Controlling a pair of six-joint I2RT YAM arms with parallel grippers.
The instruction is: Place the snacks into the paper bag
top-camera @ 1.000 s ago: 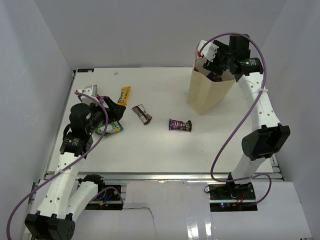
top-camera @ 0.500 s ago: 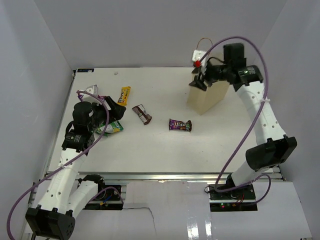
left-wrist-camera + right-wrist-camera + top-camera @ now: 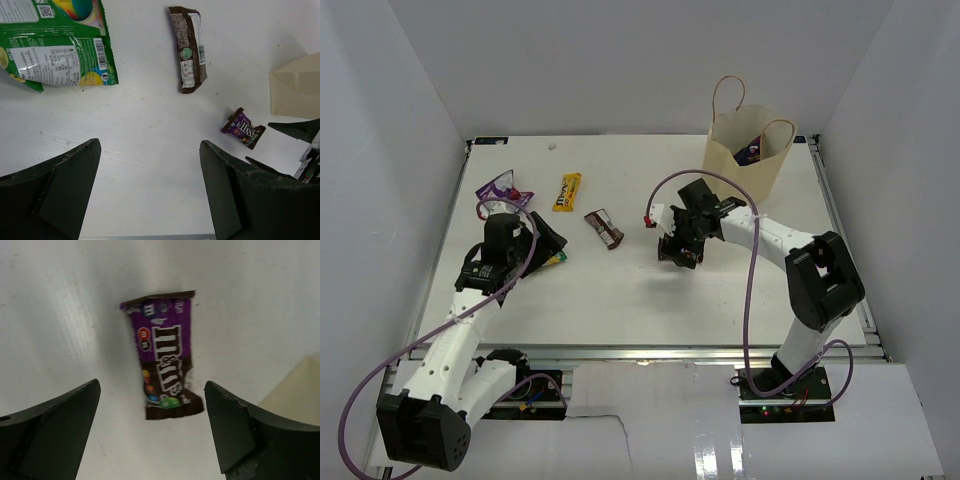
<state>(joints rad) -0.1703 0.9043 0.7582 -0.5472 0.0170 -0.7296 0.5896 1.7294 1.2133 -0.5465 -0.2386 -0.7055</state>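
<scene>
The right pincer (image 3: 151, 432) hovers, jaws apart, straddling the purple packet (image 3: 162, 360) for pickup. The packet lies flat on the table (image 3: 620, 290) near the paper bag (image 3: 728, 168). The left pincer (image 3: 150, 192), jaws apart, moves down well apart from the bag by the green pouch (image 3: 55, 55).

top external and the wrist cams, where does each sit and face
Top external: above and behind the bases, looking down on the table; left arm and right arm show.
Left wrist: on the left arm, facing down past the open left claw at green pouch, brown bar, purple pack.
Right wrist: on the right arm, facing down, open right claw over the purple pack.
Shared: both wrist views show that pack and a paper bag corner.
</scene>
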